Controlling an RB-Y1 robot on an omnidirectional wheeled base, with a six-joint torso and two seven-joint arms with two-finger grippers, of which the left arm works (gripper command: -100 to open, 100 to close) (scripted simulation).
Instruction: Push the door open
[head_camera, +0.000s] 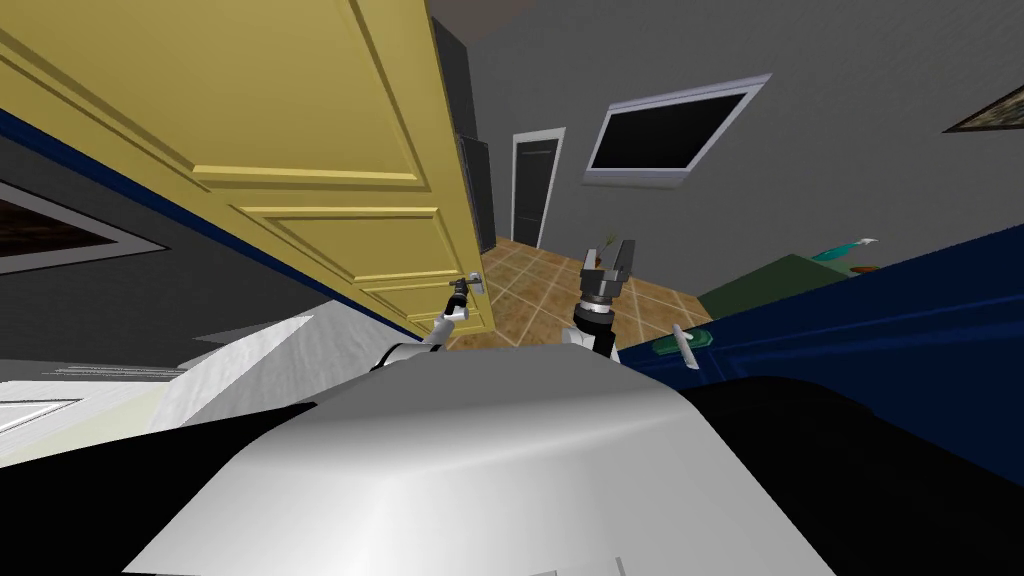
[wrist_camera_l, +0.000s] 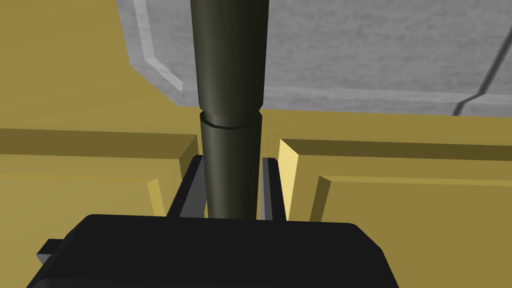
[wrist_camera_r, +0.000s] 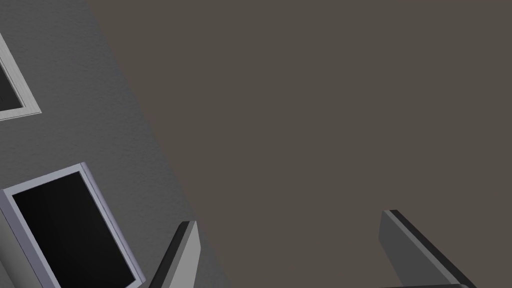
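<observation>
**Left gripper clamping door handle; door standing part open**

The yellow panelled door (head_camera: 330, 150) is hanging ajar at the robot's left front, its free edge giving onto a tiled floor (head_camera: 540, 290) beyond. The left gripper (wrist_camera_l: 233, 159) is working at that free edge. Its two fingers are pressing either side of the dark cylindrical handle (wrist_camera_l: 231, 75), which is projecting from a grey backplate (wrist_camera_l: 350, 50). This hold is judged to be giving the arm firm purchase far from the hinges, where a push turns the door most easily. The right gripper (head_camera: 610, 258) is hovering raised in the gap, fingers spread wide and gripping nothing, apparently so as not to obstruct the swing. The opening is looking narrow for the body, so further pushing is judged necessary.
</observation>
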